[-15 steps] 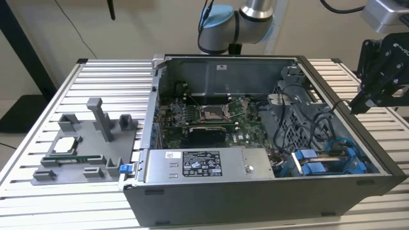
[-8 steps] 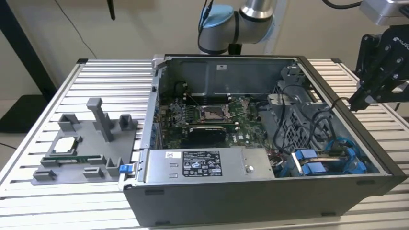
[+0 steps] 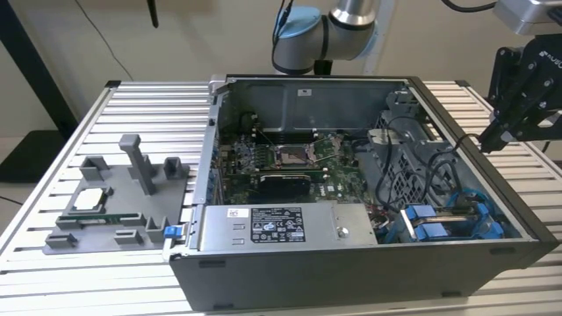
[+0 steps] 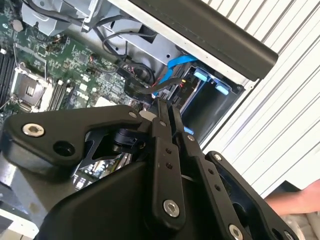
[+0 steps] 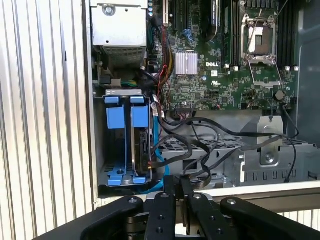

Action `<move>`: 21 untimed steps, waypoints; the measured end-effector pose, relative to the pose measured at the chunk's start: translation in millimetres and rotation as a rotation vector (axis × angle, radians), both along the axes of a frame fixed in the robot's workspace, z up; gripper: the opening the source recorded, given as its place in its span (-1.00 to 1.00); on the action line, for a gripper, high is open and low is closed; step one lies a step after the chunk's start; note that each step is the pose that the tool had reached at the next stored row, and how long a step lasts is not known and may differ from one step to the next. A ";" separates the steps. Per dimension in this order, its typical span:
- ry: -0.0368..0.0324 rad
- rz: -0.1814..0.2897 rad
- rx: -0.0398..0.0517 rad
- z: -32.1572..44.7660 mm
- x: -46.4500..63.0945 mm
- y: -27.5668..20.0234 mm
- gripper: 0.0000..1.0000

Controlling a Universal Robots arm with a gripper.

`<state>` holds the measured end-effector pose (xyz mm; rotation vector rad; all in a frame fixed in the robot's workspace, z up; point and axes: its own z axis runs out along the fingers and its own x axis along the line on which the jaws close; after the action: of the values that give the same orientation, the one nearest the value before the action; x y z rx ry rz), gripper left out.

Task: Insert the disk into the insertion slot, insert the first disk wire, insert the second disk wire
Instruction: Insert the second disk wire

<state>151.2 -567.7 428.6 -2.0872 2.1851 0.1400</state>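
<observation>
You have the black 2-finger gripper (image 5: 176, 181) shut on a black wire, over the case edge; the rigid, shock-sensitive silver-grey disk (image 5: 141, 142) sits in the grey metal insertion slot (image 5: 123, 92), best handled by its blue plastic carrier.

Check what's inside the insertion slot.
Two blue carriers sit in the insertion slot; the disk shows edge-on in one. Its end meets black wires; whether they are plugged in is hidden.

We see a bright blue frame on the disk (image 5: 141, 119), a grey insertion slot (image 5: 123, 93), a green motherboard (image 5: 210, 80), a black gripper (image 5: 177, 182) and a ribbed silver table (image 5: 45, 125).
</observation>
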 end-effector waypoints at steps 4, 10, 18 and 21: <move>-0.0001 0.000 -0.0013 -0.1 -0.5 0.0 -1.00; -0.0047 0.000 -0.0041 -3.0 -11.0 0.0 -1.00; -0.0166 0.000 -0.0113 -14.6 -32.4 0.0 -1.00; -0.0213 0.000 -0.0149 -18.9 -40.7 0.0 -1.00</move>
<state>110.5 -567.7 409.6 -2.0862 2.1810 0.1013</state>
